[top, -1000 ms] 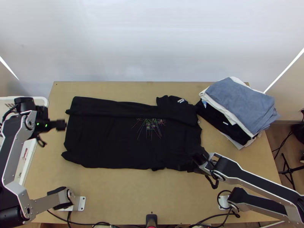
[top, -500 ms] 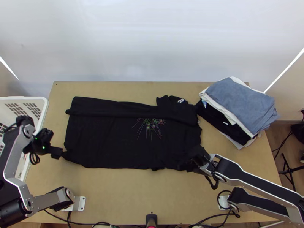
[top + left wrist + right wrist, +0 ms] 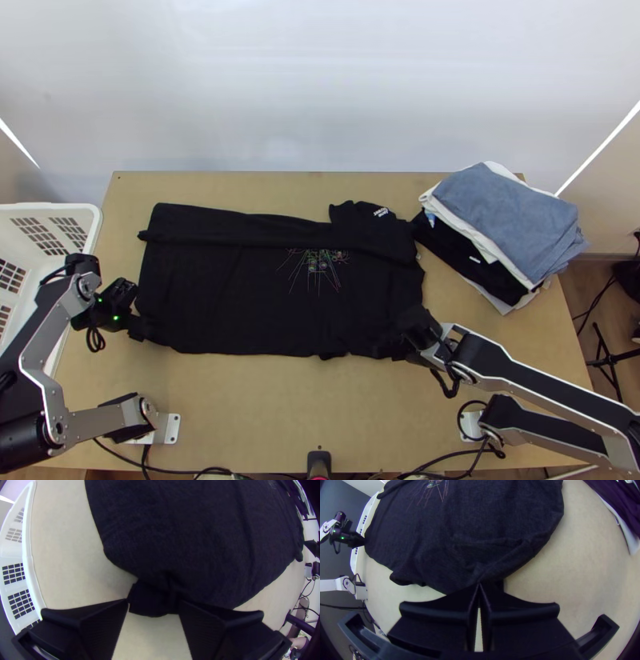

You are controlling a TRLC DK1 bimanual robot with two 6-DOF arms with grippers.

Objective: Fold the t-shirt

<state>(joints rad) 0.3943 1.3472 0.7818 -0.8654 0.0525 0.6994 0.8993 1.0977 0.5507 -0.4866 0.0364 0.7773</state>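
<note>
And over to the black t-shirt, spread out sideways across the middle of the tabletop. Folded over along its far side, in a long strip running most of the way from the left end towards the right, with a sleeve poking out beyond the strip and bearing small white lettering. Out in the open at the middle, a colourful thin-lined print, partly tucked under the edge of that strip.

Now to the left gripper, right in at the near left corner of the shirt. Jaws well apart in the left wrist view, with a small bunched flap of that corner between the tips; no telling whether pinched, but certainly not clamped together on it.

Across to the right gripper, down at the near edge towards the right end. Jaws closed tip to tip in the right wrist view, nipping the edge of the shirt, with the cloth just above drawn into soft ridges leading to the tips.

Round about, then: at the far right of the tabletop, a stack of folded cloths, blue-grey on top, with white and black beneath, near the shirt's right end. At the left side, a white basket with slotted walls, beside the left arm. And at the near edge, between the two bases, a small black device, with dark cables trailing close by.
</note>
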